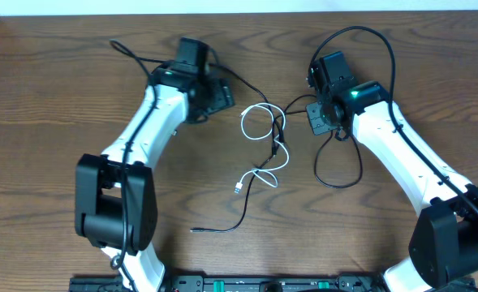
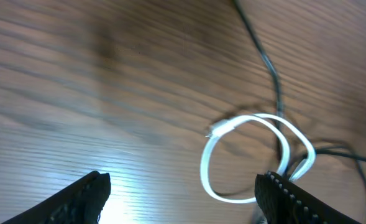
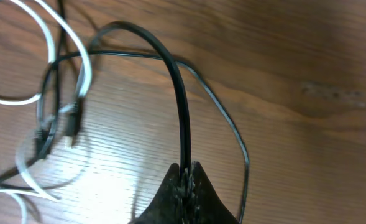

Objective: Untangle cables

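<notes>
The white cable (image 1: 243, 123) lies in loops at the table's middle, its plug end (image 1: 239, 188) toward the front. The black cable (image 1: 214, 230) threads through those loops and trails to a plug at the front. My left gripper (image 1: 226, 96) stands open just left of the tangle. In its wrist view the white loop (image 2: 245, 118) lies ahead of the left gripper (image 2: 183, 199), touching neither finger. My right gripper (image 1: 316, 115), right of the tangle, is shut on the black cable (image 3: 181, 93). The cord rises from the closed right gripper (image 3: 187, 177) toward the white cable (image 3: 64, 37).
The wooden table (image 1: 60, 105) carries only the cables. A slack black loop (image 1: 336, 180) lies in front of the right gripper. Thicker black wires (image 1: 368, 36) arch over the right arm. The table's far edge (image 1: 239, 11) runs along the top.
</notes>
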Robot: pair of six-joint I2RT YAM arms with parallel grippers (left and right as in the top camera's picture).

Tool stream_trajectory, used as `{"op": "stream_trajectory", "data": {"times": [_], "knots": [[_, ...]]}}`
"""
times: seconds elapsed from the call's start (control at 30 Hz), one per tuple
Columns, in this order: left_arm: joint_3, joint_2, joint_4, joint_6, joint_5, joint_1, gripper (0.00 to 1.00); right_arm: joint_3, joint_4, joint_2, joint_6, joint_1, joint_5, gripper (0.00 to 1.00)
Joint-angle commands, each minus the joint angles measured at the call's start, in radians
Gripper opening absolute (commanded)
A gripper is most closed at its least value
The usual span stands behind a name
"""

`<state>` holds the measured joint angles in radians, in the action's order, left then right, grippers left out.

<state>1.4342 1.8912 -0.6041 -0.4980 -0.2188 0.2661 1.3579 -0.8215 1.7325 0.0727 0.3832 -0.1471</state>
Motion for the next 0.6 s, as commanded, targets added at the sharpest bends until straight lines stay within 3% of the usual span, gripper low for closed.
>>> {"op": "stream_trajectory", "data": {"times": [0.0,0.57], "knots": [[0.016,0.037,0.062,-0.051,0.027,0.073,0.79,0.003,0.002,0.002,0.015,0.011,0.049,0.01],[0.016,0.239,0.323,-0.196,0.102,0.241,0.78,0.002,-0.001,0.002,0.016,0.017,0.049,0.01]]}}
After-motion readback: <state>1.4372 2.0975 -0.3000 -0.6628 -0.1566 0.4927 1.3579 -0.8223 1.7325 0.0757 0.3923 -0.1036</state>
